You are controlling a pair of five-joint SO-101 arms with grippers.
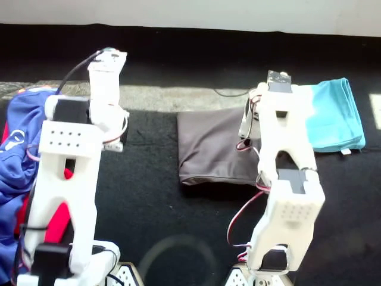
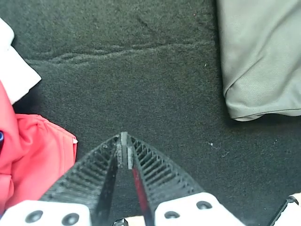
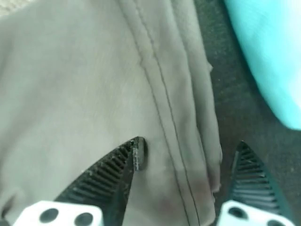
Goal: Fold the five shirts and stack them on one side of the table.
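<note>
A folded grey shirt (image 1: 211, 146) lies on the black cloth at the table's middle, with a folded turquoise shirt (image 1: 333, 116) to its right. At the left edge a heap of blue (image 1: 18, 143) and red shirts (image 1: 56, 223) lies unfolded. My right gripper (image 3: 188, 153) is open over the grey shirt's (image 3: 80, 89) right hem, one finger on the cloth, the other past its edge. The turquoise shirt (image 3: 268, 52) is beside it. My left gripper (image 2: 123, 150) is shut and empty above bare black cloth, between the red shirt (image 2: 33, 150) and the grey shirt (image 2: 263, 56).
The black table cover (image 1: 149, 196) has free room in front of the grey shirt and between the arms. A pale strip (image 1: 166, 95) runs along the far edge. A white piece of cloth (image 2: 11, 66) lies beside the red shirt.
</note>
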